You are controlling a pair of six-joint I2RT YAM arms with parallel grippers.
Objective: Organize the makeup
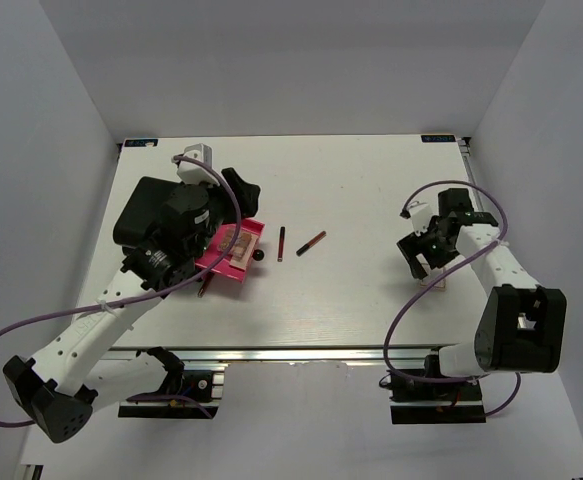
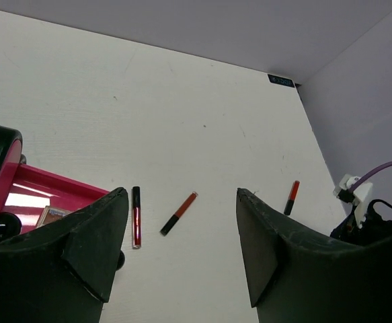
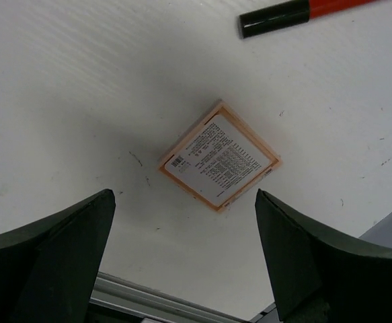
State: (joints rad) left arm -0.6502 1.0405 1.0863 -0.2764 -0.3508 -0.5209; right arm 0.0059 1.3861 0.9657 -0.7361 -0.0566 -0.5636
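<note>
Two red-and-black sticks (image 1: 281,243) (image 1: 311,243) lie on the table right of the open pink drawer (image 1: 247,228), which holds tan palettes (image 1: 233,246). In the left wrist view they show between my fingers (image 2: 136,217) (image 2: 179,213), with a third stick (image 2: 291,197) farther right. My left gripper (image 1: 243,190) (image 2: 181,195) is open and empty, above the drawer's far side. My right gripper (image 1: 421,255) (image 3: 183,195) is open and empty, over a square tan palette (image 3: 219,155) (image 1: 439,283) lying label side up. The third stick (image 3: 303,10) lies just beyond it.
The big black box (image 1: 146,215) stands at the table's left under my left arm, and its drawer has a black knob (image 1: 259,256). The table's near metal edge (image 3: 148,296) is just below the palette. Grey walls enclose the table.
</note>
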